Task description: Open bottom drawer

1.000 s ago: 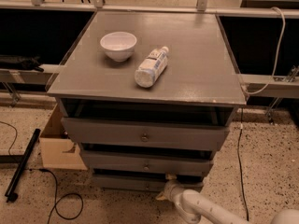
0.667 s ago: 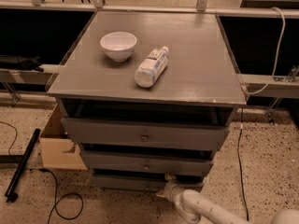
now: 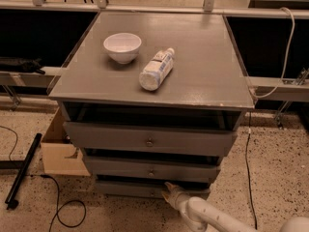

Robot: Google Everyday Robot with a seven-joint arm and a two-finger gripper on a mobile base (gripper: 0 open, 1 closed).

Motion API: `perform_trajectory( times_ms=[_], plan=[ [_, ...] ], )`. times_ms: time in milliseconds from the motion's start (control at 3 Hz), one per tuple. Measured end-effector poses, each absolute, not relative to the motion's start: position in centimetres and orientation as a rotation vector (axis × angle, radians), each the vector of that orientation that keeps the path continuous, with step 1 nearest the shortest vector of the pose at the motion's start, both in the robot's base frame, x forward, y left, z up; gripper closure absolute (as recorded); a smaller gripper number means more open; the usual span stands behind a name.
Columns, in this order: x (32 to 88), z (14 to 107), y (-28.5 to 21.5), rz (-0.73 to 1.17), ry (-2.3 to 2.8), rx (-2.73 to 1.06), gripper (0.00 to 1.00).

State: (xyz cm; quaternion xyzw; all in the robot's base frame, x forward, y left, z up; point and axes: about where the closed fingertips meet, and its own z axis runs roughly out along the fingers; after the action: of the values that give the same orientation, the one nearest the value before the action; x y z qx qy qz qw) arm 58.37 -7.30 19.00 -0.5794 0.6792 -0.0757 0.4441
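Observation:
A grey cabinet with three stepped drawers stands in the middle of the camera view. The bottom drawer (image 3: 126, 188) is the lowest and narrowest front, just above the floor. Its knob is just left of my gripper. My gripper (image 3: 167, 191), on a white arm coming from the lower right, sits right of the middle of that front. The middle drawer (image 3: 193, 170) and the top drawer (image 3: 193, 140) each show a small round knob.
A white bowl (image 3: 122, 47) and a plastic bottle (image 3: 156, 69) lying on its side rest on the cabinet top (image 3: 207, 62). A cardboard box (image 3: 60, 151) stands left of the cabinet. A black bar (image 3: 21, 170) and cables lie on the speckled floor.

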Motion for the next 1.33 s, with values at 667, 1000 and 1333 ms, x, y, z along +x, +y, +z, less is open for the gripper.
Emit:
perform_trajectory(
  times_ms=[667, 1000, 1333],
  plan=[
    [58.37, 19.00, -7.28, -0.187, 1.684, -1.437, 1.00],
    [58.37, 19.00, -7.28, -0.187, 1.684, -1.437, 1.00],
    [58.37, 19.00, -7.28, -0.187, 1.684, -1.437, 0.73]
  ],
)
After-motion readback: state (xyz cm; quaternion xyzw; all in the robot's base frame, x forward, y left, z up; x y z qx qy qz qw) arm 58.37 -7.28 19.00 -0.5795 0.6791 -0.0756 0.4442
